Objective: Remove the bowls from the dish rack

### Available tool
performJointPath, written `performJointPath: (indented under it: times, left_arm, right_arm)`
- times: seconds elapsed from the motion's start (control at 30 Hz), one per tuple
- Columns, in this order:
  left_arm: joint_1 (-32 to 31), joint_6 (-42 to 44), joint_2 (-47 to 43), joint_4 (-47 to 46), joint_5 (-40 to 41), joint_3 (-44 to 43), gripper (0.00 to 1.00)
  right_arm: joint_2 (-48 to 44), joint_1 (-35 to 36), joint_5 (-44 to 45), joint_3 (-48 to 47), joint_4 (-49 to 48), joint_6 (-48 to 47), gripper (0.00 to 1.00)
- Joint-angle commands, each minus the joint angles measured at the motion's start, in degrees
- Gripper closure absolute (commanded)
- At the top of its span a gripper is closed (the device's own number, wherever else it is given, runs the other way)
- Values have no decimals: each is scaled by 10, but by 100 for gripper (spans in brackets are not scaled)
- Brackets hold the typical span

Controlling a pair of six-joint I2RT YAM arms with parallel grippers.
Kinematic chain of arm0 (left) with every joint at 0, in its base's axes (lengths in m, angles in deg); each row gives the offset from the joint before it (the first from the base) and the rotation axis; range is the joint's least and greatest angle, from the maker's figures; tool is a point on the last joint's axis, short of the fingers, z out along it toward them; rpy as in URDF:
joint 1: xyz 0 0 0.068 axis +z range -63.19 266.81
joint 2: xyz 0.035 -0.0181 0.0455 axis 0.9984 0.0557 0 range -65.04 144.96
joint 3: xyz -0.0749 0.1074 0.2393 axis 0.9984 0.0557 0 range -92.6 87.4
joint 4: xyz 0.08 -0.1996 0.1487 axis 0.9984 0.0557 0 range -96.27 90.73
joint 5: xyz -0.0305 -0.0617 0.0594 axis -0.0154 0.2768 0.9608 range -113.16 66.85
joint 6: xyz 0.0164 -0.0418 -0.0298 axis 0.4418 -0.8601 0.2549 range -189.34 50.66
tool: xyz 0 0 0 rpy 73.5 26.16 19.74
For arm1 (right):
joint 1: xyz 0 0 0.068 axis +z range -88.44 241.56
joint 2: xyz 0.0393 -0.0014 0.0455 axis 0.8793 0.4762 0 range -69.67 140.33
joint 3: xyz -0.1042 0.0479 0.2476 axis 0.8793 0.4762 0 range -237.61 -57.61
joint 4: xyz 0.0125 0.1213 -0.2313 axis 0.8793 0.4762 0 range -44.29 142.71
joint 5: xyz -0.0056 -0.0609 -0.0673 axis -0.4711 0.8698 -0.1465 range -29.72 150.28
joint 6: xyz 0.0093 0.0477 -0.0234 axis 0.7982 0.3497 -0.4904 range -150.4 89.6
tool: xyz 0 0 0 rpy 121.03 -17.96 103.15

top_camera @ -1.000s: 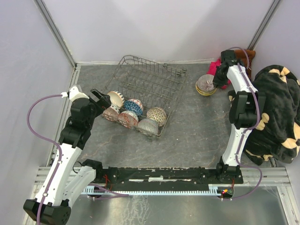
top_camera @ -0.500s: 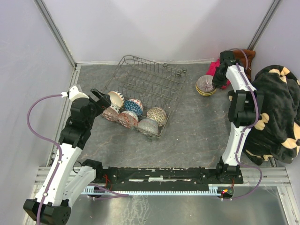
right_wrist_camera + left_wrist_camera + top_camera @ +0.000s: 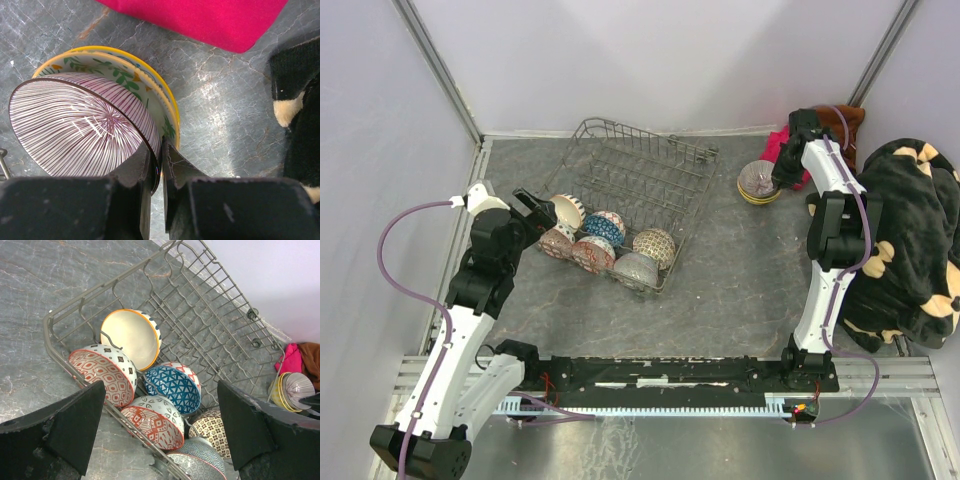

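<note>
My left gripper [image 3: 160,390] hangs with its fingers spread wide, holding nothing, just above the near left corner of the rack [image 3: 642,165]. Six bowls sit crowded in that near end of the rack, all tipped on their sides: a cream bowl [image 3: 131,337] with an orange rim at the far left, a red bowl [image 3: 102,372] just in front of it, a blue bowl [image 3: 172,385] beside them, a red-and-white bowl [image 3: 155,422] nearer me, then a dotted bowl [image 3: 212,427] and a grey bowl [image 3: 195,455] towards the right. The far part of the rack holds only bare prongs. Well right of the rack, on the table [image 3: 730,260], my right gripper [image 3: 160,165] pinches the rim of a striped bowl [image 3: 75,130], one finger inside and one outside. That bowl leans tilted in a leaf-patterned bowl [image 3: 132,80], which is nested in a yellow bowl [image 3: 167,97]. A pink cloth [image 3: 210,20] lies just beyond the stack, and a black blanket [image 3: 910,240] is heaped at the far right.
</note>
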Motion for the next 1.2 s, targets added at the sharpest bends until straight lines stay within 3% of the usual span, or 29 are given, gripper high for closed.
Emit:
performJointPath:
  times: [0.0, 0.23, 0.6, 1.17]
  left_arm:
    - [-2, 0, -6, -21, 7, -7, 1]
    - [-2, 0, -11, -21, 12, -7, 1]
    - [-2, 0, -15, -17, 14, -7, 1]
    - [-2, -1, -12, -20, 12, -9, 1]
  right_arm:
    - [4, -4, -4, -27, -16, 13, 84]
    - [1, -6, -6, -27, -16, 17, 68]
    - [-25, -6, -5, -12, -15, 18, 54]
    - [-68, -7, 31, 15, -9, 2, 52]
